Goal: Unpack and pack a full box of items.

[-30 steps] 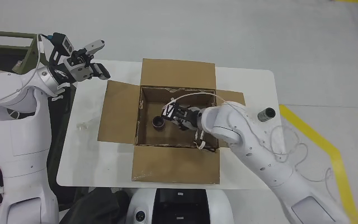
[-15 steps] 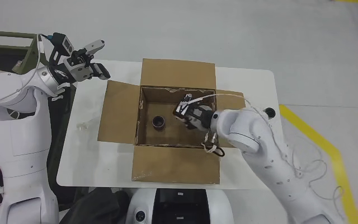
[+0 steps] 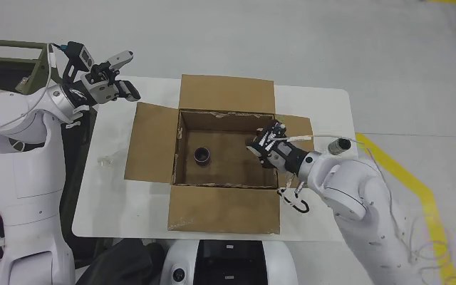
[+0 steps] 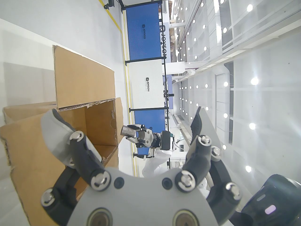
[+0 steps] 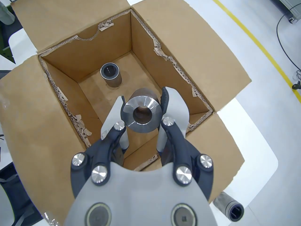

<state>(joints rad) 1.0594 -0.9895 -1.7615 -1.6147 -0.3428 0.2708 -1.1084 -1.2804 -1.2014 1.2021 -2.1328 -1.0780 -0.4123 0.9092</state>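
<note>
An open brown cardboard box sits in the middle of the white tabletop, with all four flaps folded outward. The right gripper hangs over the right side of the box's opening, close to the right wall and above the rim. Its fingers are closed on a shiny steel cylinder with a bored centre, one finger pressed against each side of the round body.

On the box floor, left of the middle, a dark metal cylinder with a black-lined opening stands upright, apart from the walls. Another dark cylinder of the same kind rests on the tabletop just right of the box's right flap (whether it lies flat or leans is hard to tell).

The left gripper is held up over the far left corner of the tabletop, well apart from the box. Its fingers are spread wide and point toward the box's far flap.
</note>
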